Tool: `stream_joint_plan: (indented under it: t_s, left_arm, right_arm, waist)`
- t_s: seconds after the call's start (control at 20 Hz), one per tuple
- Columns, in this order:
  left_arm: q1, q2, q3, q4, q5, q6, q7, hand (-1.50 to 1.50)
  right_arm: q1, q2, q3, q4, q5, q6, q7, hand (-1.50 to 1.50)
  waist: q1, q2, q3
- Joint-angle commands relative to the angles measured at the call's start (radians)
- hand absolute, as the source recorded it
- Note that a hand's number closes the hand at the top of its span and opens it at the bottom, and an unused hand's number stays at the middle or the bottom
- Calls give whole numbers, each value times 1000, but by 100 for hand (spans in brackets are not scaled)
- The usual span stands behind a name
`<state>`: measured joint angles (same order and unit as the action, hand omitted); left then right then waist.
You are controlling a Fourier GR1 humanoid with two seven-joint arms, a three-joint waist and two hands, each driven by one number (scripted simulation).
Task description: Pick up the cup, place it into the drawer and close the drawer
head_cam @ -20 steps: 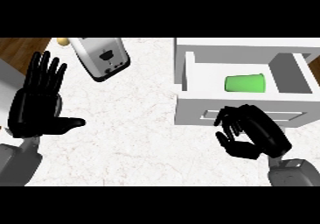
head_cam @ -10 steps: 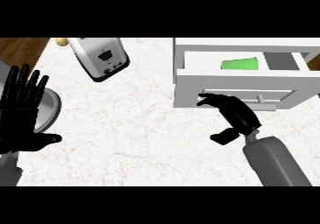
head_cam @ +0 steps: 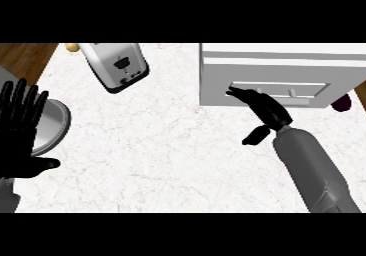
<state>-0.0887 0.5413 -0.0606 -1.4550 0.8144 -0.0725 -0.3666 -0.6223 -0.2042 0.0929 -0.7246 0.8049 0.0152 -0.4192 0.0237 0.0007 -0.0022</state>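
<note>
The white box-shaped drawer unit [head_cam: 282, 75] sits in the upper right of the frame on the white marbled desk [head_cam: 164, 150]. Its drawer front with the recessed handle [head_cam: 278, 92] lies almost flush with the unit, so the drawer looks nearly or fully closed. The cup is not visible; I judge it to be inside the drawer, hidden by the closed front.

The right hand [head_cam: 261, 107] reaches up from the lower right of the frame. Its fingers are straight, their tips touching the left part of the drawer front, and it holds nothing. The drawer lies directly beyond those fingertips, toward the top of the frame, which is the direction any last push would have to go. This hand is by far the nearer one.

The left hand [head_cam: 20, 132] rests open at the left edge, fingers up, well apart from the drawer, beside a round grey metal bowl [head_cam: 57, 125]. A white toaster-like appliance [head_cam: 116, 65] lies tilted at upper left.
</note>
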Motion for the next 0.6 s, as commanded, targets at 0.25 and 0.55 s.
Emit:
stream_joint_plan:
  t_s: [0.25,0.55]
  left_arm:
    - [-42,-30,23,61,-16,-56,0,-150]
    - [-30,-44,6,33,-32,-56,13,-150]
  right_arm:
    - [-275,-72,-110,396,-14,40,-109,-150]
    - [-327,-99,-139,497,-12,6,-138,-150]
  waist:
    - [22,21,4]
    - [41,26,5]
